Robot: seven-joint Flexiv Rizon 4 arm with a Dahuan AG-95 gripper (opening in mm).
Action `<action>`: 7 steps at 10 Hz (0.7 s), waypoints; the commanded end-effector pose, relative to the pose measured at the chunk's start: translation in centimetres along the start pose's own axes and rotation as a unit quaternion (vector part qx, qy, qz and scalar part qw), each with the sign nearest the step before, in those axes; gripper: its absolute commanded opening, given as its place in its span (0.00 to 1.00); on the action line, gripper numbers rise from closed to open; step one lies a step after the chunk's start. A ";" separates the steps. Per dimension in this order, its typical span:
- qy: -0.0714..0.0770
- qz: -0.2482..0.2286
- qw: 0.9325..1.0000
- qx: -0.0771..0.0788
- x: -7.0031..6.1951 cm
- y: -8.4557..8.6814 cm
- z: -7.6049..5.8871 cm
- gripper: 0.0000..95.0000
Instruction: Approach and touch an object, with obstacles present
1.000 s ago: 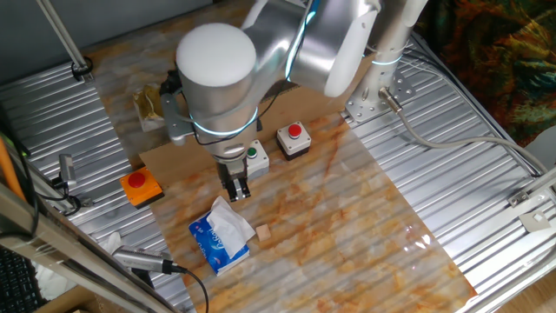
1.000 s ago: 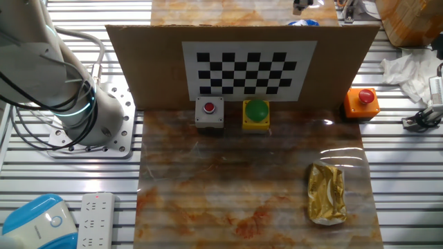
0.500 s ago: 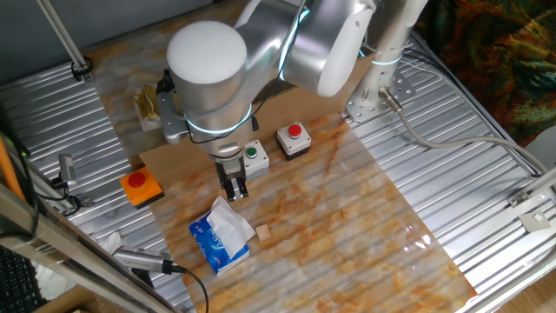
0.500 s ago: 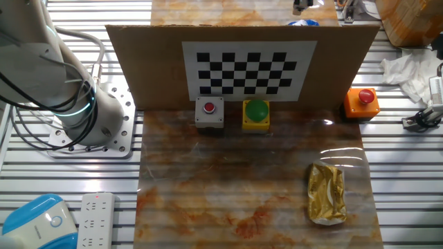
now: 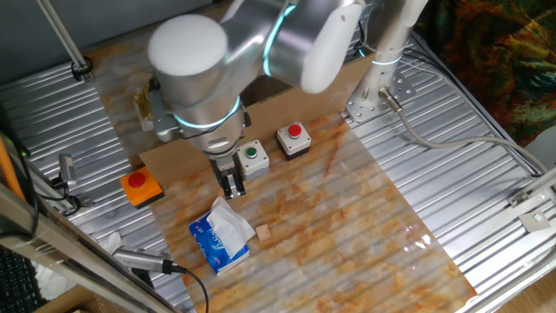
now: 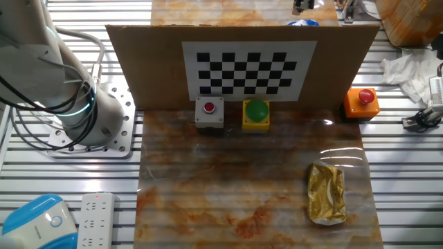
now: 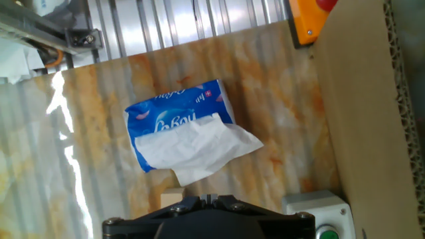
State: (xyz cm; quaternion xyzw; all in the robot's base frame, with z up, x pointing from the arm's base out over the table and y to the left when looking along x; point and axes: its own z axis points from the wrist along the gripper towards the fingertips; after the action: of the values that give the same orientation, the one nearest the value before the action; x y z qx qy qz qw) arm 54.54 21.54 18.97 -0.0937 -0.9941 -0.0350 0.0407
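Observation:
A long brown cardboard wall (image 5: 165, 155) stands across the marbled board; in the other fixed view (image 6: 145, 69) it carries a checkerboard sheet. A green button box (image 5: 254, 155) and a red button box (image 5: 294, 139) sit beside it, also in the other fixed view as green (image 6: 256, 113) and red (image 6: 209, 114). My gripper (image 5: 233, 184) is shut and empty. It hangs just left of the green box and above a blue tissue pack (image 5: 221, 236). The hand view shows the shut gripper (image 7: 209, 198), the pack (image 7: 179, 133), the wall (image 7: 358, 113) and the green box (image 7: 319, 214).
An orange box with a red button (image 5: 141, 187) sits at the wall's end, also in the hand view (image 7: 309, 20). A small wooden block (image 5: 262, 233) lies by the tissue pack. A gold packet (image 6: 327, 194) lies on the wall's other side. Ribbed metal surrounds the board.
The arm's big joint has swung left. The gripper has stayed in practically the same place. The objects have not moved.

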 end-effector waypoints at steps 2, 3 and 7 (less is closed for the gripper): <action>0.016 -0.002 1.000 -0.008 0.2 -0.1 -0.1 0.00; 0.025 -0.005 1.000 -0.009 0.2 -0.1 -0.1 0.00; 0.038 0.007 0.999 -0.009 0.2 -0.1 -0.1 0.00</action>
State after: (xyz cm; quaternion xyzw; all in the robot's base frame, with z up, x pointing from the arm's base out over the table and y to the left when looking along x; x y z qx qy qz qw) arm 54.50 21.57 19.03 -0.1008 -0.9906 -0.0478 0.0797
